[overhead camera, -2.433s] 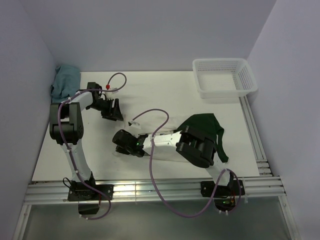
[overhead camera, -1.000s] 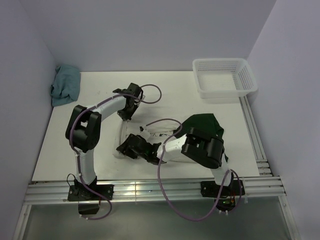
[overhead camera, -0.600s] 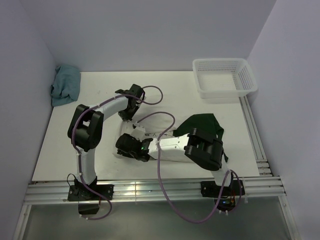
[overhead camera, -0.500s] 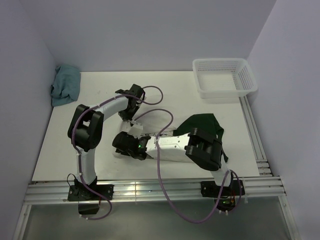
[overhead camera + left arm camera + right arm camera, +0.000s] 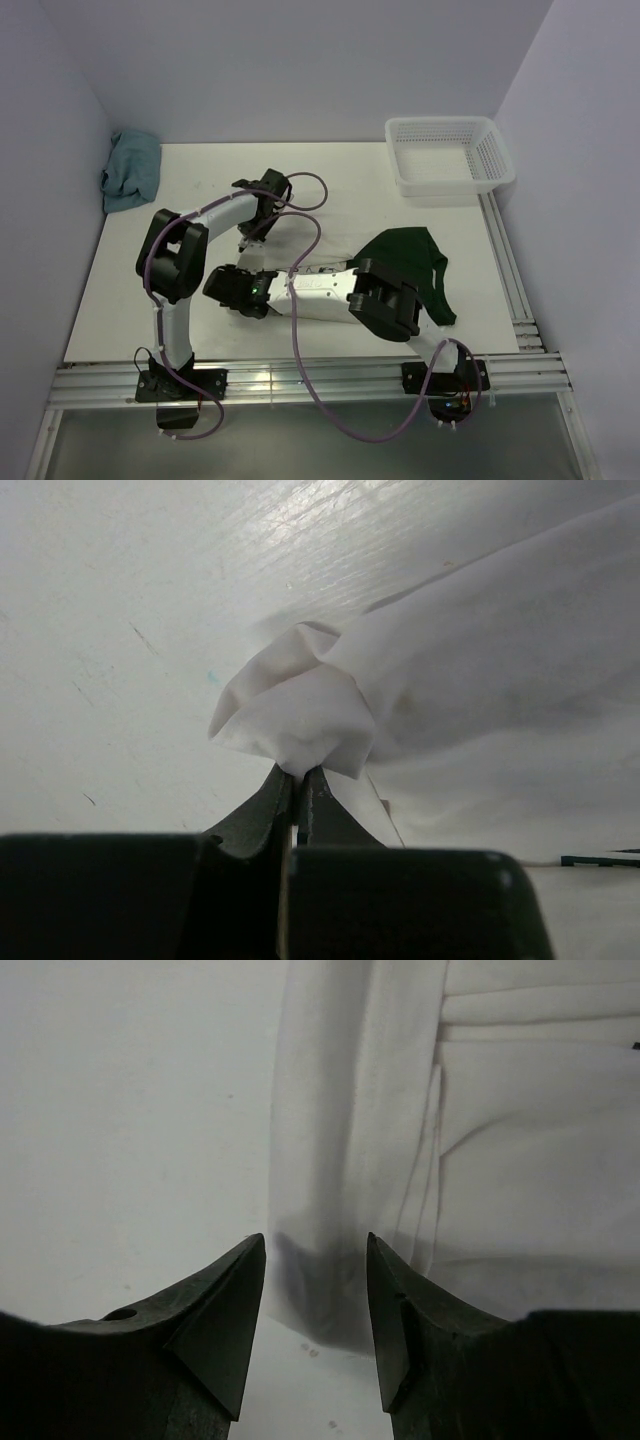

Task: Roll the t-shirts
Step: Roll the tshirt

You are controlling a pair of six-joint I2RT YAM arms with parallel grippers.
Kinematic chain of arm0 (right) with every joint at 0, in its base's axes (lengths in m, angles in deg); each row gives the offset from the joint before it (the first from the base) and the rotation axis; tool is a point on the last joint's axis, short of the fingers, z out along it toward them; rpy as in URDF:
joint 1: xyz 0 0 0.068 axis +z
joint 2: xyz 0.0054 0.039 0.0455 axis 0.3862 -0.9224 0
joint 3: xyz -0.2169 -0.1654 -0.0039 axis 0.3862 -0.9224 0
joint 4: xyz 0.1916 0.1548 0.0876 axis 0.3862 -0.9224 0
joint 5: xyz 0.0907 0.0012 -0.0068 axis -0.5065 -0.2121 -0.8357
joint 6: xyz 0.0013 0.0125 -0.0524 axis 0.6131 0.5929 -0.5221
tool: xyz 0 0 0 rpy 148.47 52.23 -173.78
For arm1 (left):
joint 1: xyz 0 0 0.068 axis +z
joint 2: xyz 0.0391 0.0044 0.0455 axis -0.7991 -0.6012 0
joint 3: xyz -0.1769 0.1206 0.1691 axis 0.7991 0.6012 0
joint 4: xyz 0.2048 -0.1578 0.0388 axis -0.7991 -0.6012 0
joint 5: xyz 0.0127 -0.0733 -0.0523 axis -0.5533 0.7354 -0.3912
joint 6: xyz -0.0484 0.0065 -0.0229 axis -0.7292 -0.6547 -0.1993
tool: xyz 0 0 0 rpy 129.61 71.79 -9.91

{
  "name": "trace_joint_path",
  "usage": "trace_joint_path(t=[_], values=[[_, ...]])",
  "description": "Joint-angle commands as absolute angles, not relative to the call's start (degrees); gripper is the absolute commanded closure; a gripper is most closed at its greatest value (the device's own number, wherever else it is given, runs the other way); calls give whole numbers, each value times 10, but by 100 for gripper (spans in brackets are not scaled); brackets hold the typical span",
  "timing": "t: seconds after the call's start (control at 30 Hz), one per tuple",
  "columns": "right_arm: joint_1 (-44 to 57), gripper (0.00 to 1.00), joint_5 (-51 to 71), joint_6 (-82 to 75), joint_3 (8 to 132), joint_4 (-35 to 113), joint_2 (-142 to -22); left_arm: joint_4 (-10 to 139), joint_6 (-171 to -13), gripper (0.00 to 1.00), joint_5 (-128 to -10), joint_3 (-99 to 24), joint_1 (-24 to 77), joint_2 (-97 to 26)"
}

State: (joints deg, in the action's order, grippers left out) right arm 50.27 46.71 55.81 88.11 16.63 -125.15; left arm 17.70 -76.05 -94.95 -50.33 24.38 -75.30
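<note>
Over the last two and a half seconds the left arm has swung in from the far-left side of the table (image 5: 120, 300), and the left gripper (image 5: 297, 780) is now clamped on the cream-white t-shirt (image 5: 480, 650), its fingers pressed together on a bunched corner of fabric that stands up in a small knot just above the tips. Within the last second the right gripper (image 5: 312, 1260) has slid leftward along the cloth, and its jaws are now parted. The shirt's folded left edge lies between the two fingertips and touches neither as far as can be seen. The body of the shirt runs away to the right of that gripper in flat layered folds, with bare table to its left. In the top view part of the shirt is hidden under the right forearm. Judgement: one corner is secured and the second grasp is lined up but not yet made, so rolling has not visibly begun. The right jaws must close on the edge before both ends can be turned together. A loosely bunched left corner may slip or roll unevenly.
</note>
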Motion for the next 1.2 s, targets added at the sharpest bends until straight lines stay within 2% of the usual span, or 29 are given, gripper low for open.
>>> trace_joint_path(t=[0.0, 0.4, 0.47, 0.9, 1.03, 1.13, 1.17], values=[[506, 47, 488, 547, 914, 143, -1266, 179, -772, 100, -949, -524, 236, -754], [514, 40, 466, 541, 941, 131, -1299, 177, -772, 100, -948, -527, 230, -758], [519, 39, 483, 541, 960, 92, -1308, 176, -772, 100, -948, -526, 229, -759], [527, 39, 472, 550, 1032, 23, -1362, 176, -771, 100, -949, -524, 225, -761], [526, 43, 455, 552, 1061, -22, -1397, 175, -769, 96, -945, -524, 225, -761], [524, 54, 438, 557, 1056, -20, -1401, 174, -767, 92, -941, -523, 225, -760], [523, 62, 431, 560, 1041, -13, -1395, 174, -767, 92, -939, -523, 225, -760]])
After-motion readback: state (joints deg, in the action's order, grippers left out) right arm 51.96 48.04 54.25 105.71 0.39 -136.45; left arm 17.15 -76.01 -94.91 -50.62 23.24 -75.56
